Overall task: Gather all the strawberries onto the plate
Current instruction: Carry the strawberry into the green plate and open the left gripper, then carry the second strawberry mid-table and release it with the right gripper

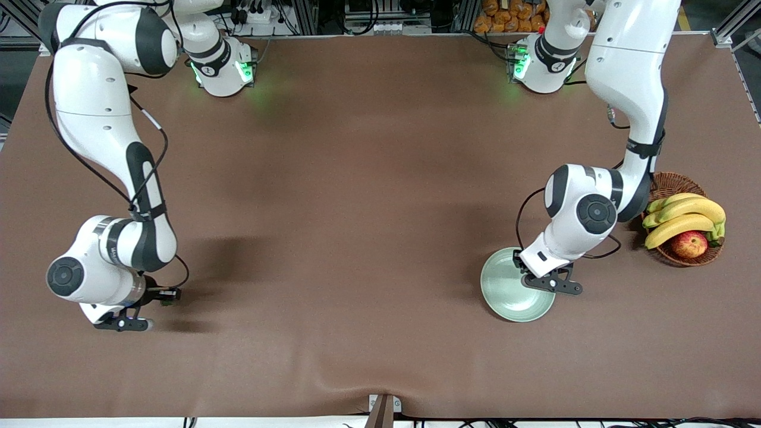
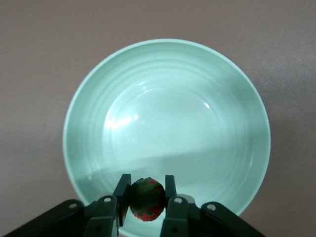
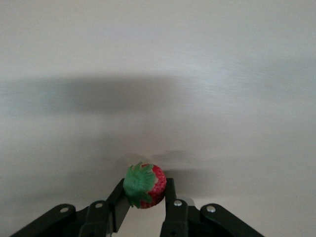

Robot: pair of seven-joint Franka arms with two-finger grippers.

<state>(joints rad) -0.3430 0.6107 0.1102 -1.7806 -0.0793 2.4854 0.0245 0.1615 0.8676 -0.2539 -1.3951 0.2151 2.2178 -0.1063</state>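
The left gripper, clenched on a strawberry, hangs over the mint-green plate at the front view's lower right; the right gripper, at lower left, grips another strawberry well apart from it.

Mint-green plate; red strawberries, green caps; brown table; yellow bananas

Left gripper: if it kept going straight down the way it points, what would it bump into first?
Most likely the plate. The left gripper, jaws shut on a strawberry, hangs over the plate's inner edge, so the berry would probably touch there first, though depth is unclear.
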